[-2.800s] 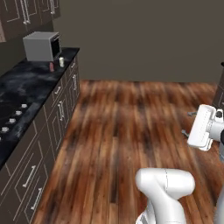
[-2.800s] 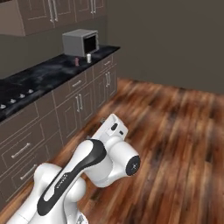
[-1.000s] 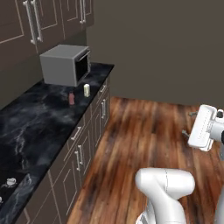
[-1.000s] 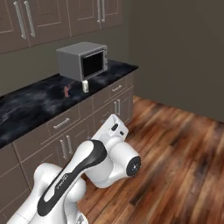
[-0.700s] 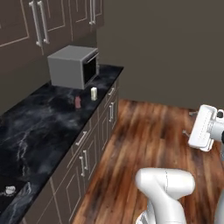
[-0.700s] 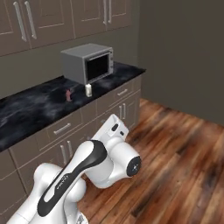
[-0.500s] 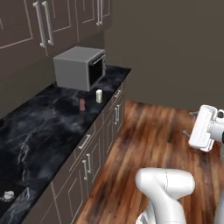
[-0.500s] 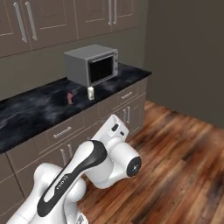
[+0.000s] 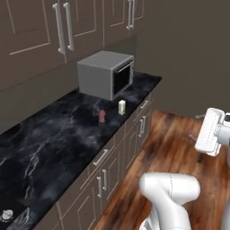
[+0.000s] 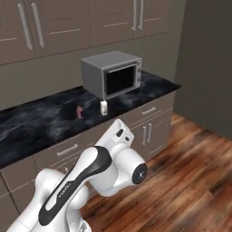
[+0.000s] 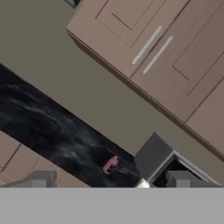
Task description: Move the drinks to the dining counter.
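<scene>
**Jaws wide, drinks well ahead on the worktop**

While the gripper (image 11: 109, 180) hangs with both tips spread wide and nothing between them, the black marble worktop (image 9: 49, 139) lies well ahead of it, bare dark stone open on one side of the drinks. Well beyond the fingertips (image 11: 39, 179), the can (image 11: 110, 164) stands with the carton (image 11: 142, 184) just beside it, both upright near the front edge (image 10: 68, 138), before the toaster oven (image 10: 111, 72).
</scene>
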You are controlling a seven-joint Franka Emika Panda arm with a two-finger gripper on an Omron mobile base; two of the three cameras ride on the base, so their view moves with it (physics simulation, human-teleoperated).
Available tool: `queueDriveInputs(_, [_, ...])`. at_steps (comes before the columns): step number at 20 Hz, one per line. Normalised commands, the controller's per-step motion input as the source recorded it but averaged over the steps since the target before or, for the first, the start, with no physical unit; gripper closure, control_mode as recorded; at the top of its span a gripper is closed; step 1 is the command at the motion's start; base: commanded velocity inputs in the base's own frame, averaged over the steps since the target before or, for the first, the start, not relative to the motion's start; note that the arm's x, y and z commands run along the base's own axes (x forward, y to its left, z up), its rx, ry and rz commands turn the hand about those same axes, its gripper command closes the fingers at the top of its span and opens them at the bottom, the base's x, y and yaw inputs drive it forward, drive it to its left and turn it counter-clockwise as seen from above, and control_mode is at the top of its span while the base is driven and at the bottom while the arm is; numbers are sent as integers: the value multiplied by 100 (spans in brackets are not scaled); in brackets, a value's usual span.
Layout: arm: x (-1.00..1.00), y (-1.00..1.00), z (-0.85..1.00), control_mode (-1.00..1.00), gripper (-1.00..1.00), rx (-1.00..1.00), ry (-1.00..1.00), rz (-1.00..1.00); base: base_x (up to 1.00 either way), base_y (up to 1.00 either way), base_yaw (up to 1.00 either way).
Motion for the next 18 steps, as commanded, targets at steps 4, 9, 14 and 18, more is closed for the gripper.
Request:
queueDriveInputs(4, [0,0,0,100,-100,0,0,0,78,0,39])
queueDriveInputs(9, [0,0,0,100,-100,0,0,0,73,0,39])
queueDriveInputs(14, [0,0,0,100,-100,0,0,0,68,0,39])
queueDriveInputs(18, [0,0,0,100,-100,0,0,0,64,0,38])
